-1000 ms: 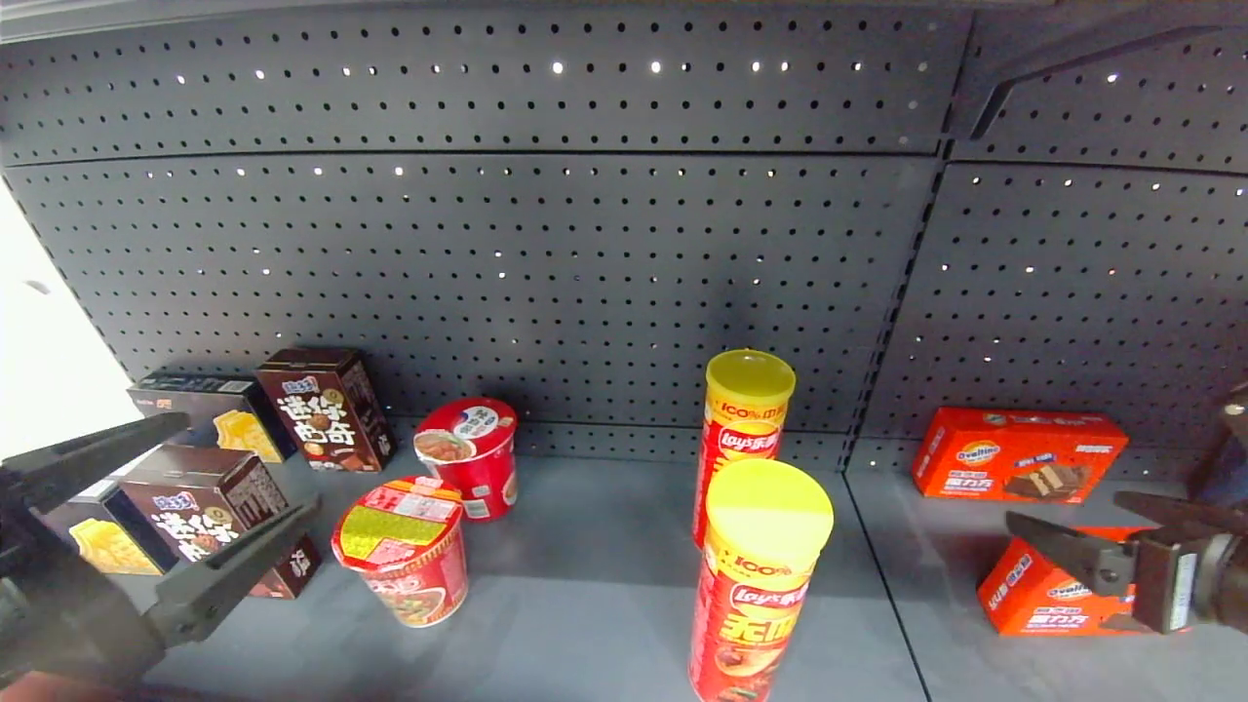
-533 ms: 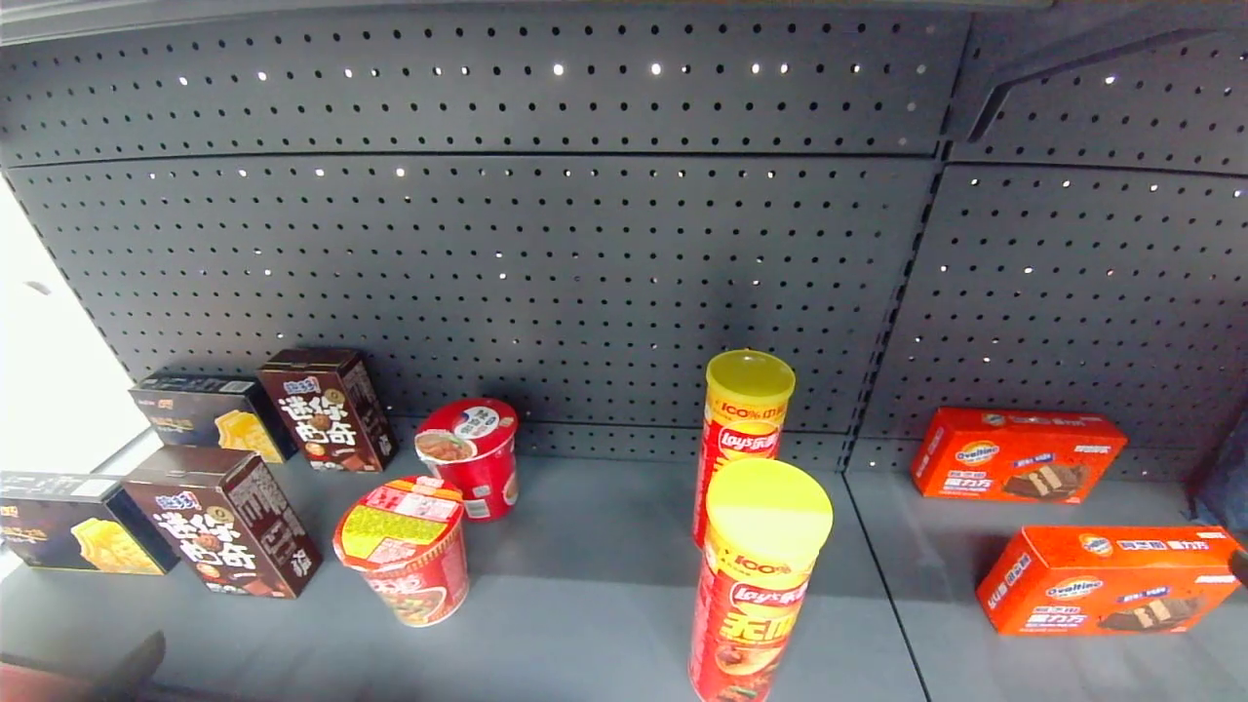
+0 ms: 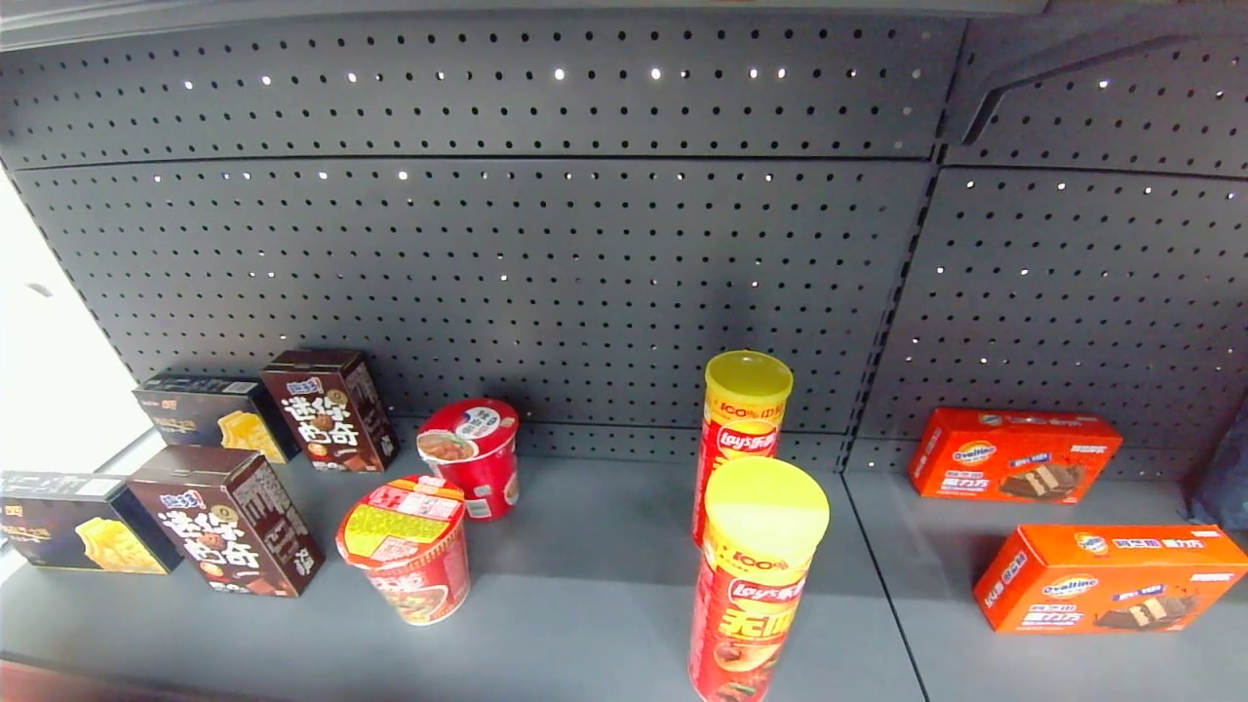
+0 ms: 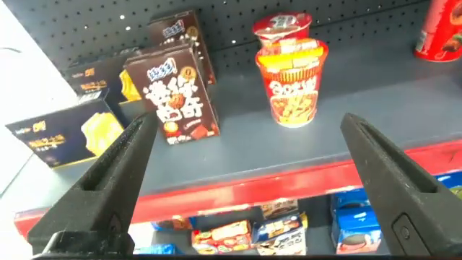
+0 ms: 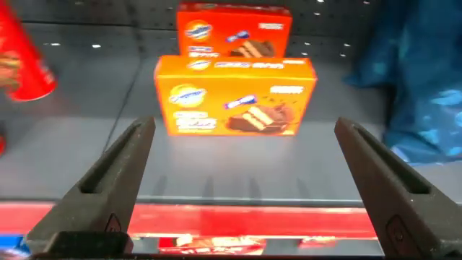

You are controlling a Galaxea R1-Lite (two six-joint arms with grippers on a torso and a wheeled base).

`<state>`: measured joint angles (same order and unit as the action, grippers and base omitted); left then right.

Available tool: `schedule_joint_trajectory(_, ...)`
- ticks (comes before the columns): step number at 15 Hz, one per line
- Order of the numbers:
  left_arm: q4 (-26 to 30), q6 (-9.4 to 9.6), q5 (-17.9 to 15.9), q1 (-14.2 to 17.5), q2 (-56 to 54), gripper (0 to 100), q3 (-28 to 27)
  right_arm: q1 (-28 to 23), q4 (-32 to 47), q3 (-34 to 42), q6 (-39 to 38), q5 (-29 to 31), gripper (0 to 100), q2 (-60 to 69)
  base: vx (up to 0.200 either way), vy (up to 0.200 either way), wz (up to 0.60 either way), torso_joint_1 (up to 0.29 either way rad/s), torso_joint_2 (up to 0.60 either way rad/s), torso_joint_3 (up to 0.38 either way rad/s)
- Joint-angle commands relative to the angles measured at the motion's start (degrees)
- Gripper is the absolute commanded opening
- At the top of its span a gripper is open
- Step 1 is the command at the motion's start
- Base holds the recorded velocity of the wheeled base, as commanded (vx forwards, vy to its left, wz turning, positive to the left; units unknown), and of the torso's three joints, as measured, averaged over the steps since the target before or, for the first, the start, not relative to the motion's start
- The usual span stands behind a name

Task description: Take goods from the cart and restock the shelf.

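The shelf (image 3: 585, 634) carries chip cans (image 3: 760, 585) at mid-length, orange boxes (image 3: 1111, 575) toward its right end, brown boxes (image 3: 234, 531) and noodle cups (image 3: 405, 551) toward its left. Next, I judge, a fresh good must come from the cart — I should draw back straight off the front edge, tipping nothing. My left fingers (image 4: 115, 180) gape empty before the brown boxes, my right fingers (image 5: 108, 188) before the orange boxes — apart from both.

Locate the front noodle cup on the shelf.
Head view: the front noodle cup stands left of centre on the shelf, just ahead of the rear noodle cup, with a brown box to its left.
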<state>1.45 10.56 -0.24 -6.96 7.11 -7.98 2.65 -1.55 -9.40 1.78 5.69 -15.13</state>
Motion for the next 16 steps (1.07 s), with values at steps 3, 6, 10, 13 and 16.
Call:
schedule_joint_trajectory(3,-4.9,-2.47,-4.9,-0.1,-1.7,100,8.0,-3.2,3.1,4.3,1.6,-0.9,100,13.4,0.0,0.0,0.0,0.0,0.0,0.0)
schedule_joint_trajectory(6,-4.6,-7.74,-8.2,-0.1,-1.7,100,7.9,-2.7,1.3,7.8,3.8,1.6,100,15.0,0.0,0.0,0.0,0.0,0.0,0.0)
schedule_joint_trajectory(10,-4.9,-10.38,-10.2,-0.1,-1.7,100,8.0,-2.7,1.2,7.9,4.2,-0.7,100,15.0,0.0,0.0,0.0,0.0,0.0,0.0)
schedule_joint_trajectory(13,-4.9,-10.64,-10.3,-0.1,-1.7,100,8.0,-2.7,1.2,7.8,4.2,-1.7,100,15.0,0.0,0.0,0.0,0.0,0.0,0.0)
schedule_joint_trajectory(16,-4.9,-11.0,-10.6,-0.1,-1.7,100,8.0,-2.7,1.3,7.8,4.2,-1.9,100,15.0,0.0,0.0,-0.2,-0.001,0.0,-0.001)
